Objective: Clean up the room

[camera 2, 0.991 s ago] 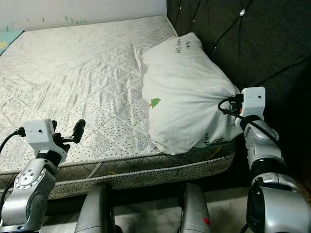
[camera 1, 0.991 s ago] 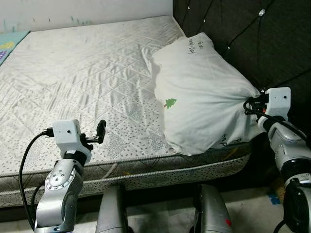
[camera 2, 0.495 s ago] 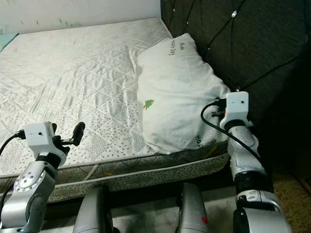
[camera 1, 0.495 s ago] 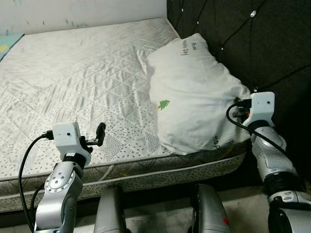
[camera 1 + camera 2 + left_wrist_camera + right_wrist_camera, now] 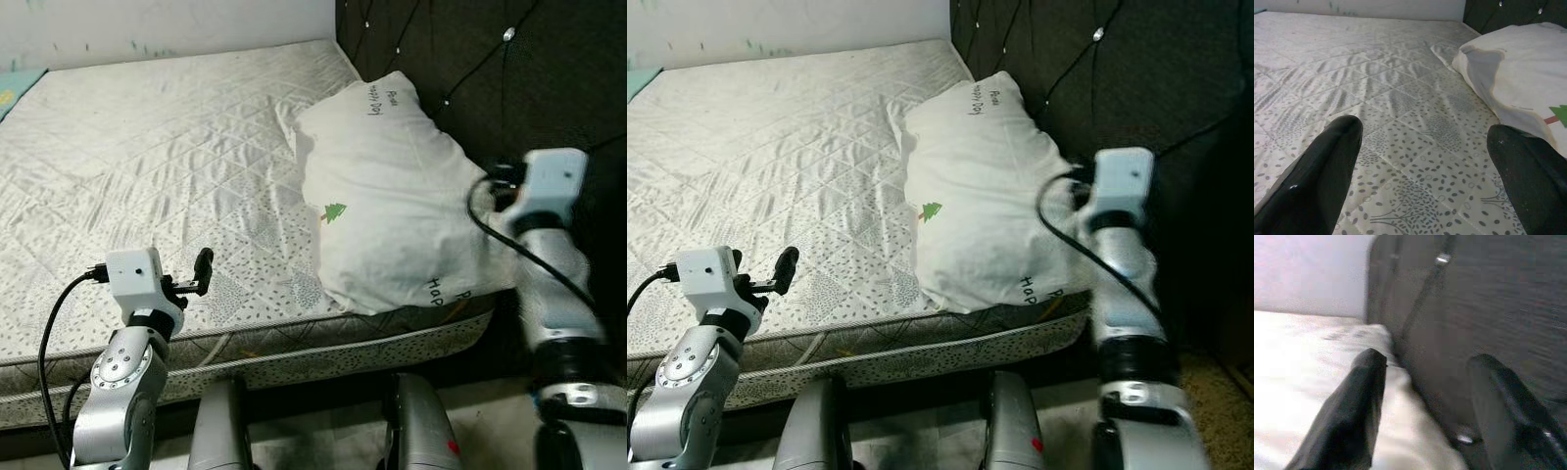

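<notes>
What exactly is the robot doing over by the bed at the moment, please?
It stands at the edge of a bare mattress. Its right gripper, fingers open, is beside the white pillow against the dark headboard, holding nothing. The left gripper hovers open over the mattress near the front edge.

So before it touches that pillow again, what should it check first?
1. Right hand open: ok, fingers apart.
2. Right hand free of the pillow: ok, nothing between its fingers; it is raised by the headboard.
3. Left hand open: ok, holding nothing, above the mattress.
4. Pillow fully on the mattress: not ok, its near corner hangs past the edge.
5. Pillow snug against the headboard: ok, it rests against it.
</notes>
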